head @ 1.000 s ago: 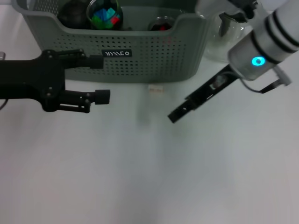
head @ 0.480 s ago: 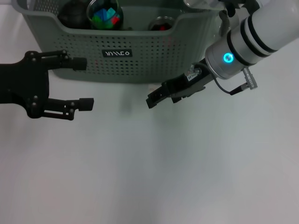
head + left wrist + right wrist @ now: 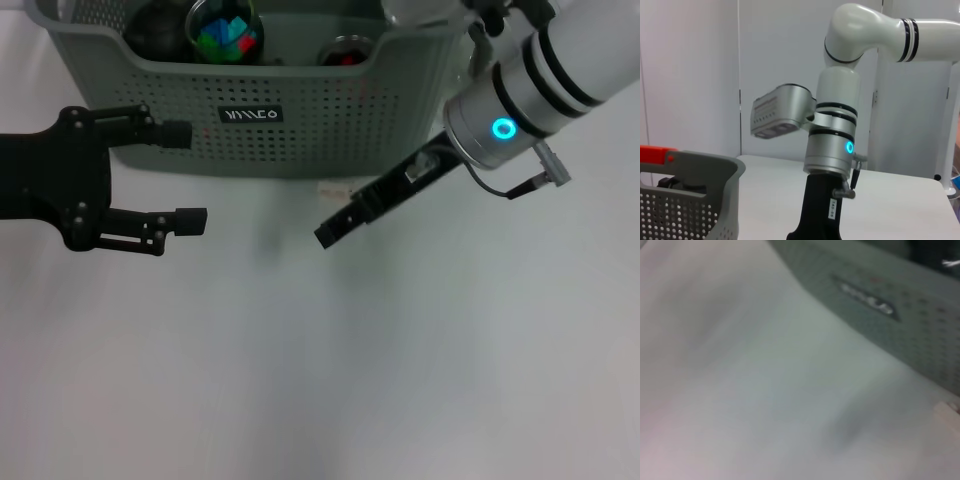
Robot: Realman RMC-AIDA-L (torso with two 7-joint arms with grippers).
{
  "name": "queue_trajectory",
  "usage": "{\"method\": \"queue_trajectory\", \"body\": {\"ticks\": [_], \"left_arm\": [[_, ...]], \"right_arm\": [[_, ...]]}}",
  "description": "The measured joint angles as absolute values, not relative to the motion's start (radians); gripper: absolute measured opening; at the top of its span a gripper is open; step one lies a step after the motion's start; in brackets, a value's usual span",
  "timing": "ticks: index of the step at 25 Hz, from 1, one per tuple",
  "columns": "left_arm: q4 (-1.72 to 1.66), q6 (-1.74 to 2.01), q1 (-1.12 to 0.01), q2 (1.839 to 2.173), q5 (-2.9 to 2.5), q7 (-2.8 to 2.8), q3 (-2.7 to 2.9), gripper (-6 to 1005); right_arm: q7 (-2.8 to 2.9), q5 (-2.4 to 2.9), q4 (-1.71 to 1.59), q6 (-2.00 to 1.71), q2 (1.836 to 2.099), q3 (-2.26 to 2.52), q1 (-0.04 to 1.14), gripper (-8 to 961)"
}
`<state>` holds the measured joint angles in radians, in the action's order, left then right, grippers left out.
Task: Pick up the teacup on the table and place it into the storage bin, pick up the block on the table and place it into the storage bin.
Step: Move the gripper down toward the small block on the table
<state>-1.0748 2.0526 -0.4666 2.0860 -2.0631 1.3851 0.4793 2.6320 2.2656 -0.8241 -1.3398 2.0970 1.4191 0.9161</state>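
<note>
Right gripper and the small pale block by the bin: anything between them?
In the head view, only bare white table separates the right gripper from the block, which lies against the storage bin.

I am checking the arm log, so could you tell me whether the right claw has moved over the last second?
Yes. The right claw has shifted toward the robot's left, ending just below the small pale block in front of the storage bin.

white table, storage bin, block

Storage bin: matt grey-green plastic, walls perforated with small holes. Bench: smooth, matt white surface. Left gripper: matt black fingers. Right arm: glossy white shell with black bands.
</note>
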Motion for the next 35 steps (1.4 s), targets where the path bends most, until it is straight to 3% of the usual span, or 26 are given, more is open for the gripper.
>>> {"method": "queue_trajectory", "body": {"ticks": [13, 35], "left_arm": [[-1.048, 2.037, -0.464, 2.097, -2.061, 1.386, 0.476, 883], [-1.035, 2.036, -0.459, 2.111, -2.047, 1.400, 0.483, 884]], "right_arm": [[2.254, 2.296, -0.790, -1.270, 2.097, 1.422, 0.906, 831], [2.152, 2.343, -0.678, -1.053, 2.110, 1.586, 0.970, 826]]}}
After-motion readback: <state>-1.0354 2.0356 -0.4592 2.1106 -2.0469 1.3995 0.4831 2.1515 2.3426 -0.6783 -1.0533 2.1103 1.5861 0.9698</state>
